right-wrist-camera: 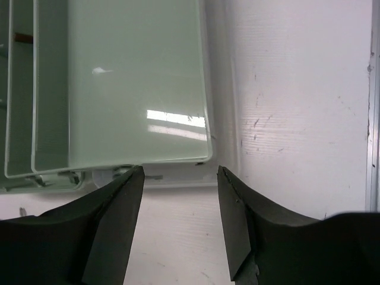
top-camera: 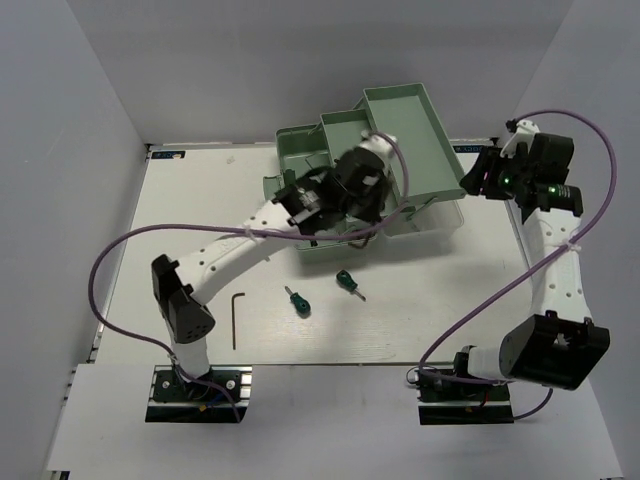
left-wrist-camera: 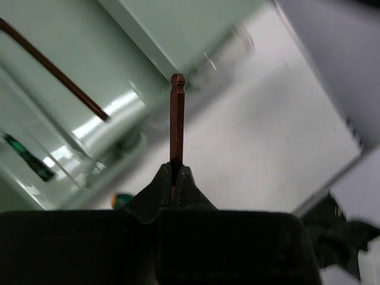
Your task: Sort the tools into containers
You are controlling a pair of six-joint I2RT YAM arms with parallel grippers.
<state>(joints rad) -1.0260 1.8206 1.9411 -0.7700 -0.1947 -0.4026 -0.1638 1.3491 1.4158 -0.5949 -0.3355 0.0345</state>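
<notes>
Table: white tabletop (top-camera: 450,310) ringed by pale walls, with both arm bases at its near edge.
Toolbox: a pale green toolbox (top-camera: 300,150) stood at the far middle of the table, its stepped trays fanning out toward the right gripper.
Left gripper: the left gripper (left-wrist-camera: 176,173) was over the toolbox's near side, jaws pinched tight on the shank of a hex key.
Held hex key: the held hex key (left-wrist-camera: 177,119), reddish-brown, stuck straight out ahead of the fingertips, its ball end farthest from them.
Second hex key: the second hex key (left-wrist-camera: 53,71) lay inside a green compartment, ahead and to the left of the held one.
Dark green handle: a dark green handle (left-wrist-camera: 28,159) showed to the left of the fingertips, too blurred to tell more.
Loose tools: the third hex key (top-camera: 235,318), the left stubby screwdriver (top-camera: 298,301) and the right stubby screwdriver (top-camera: 349,284) lay on the tabletop well behind the left gripper, toward the arm bases.
Right gripper: the right gripper (right-wrist-camera: 178,175) had its jaws spread wide and held nothing.
Top tray: the top tray (right-wrist-camera: 130,77) sat directly ahead of the right fingertips, its near rim just beyond them and its floor bare.
Next tray: the next tray (right-wrist-camera: 19,89) showed as a strip left of the top tray, its contents mostly out of view.
</notes>
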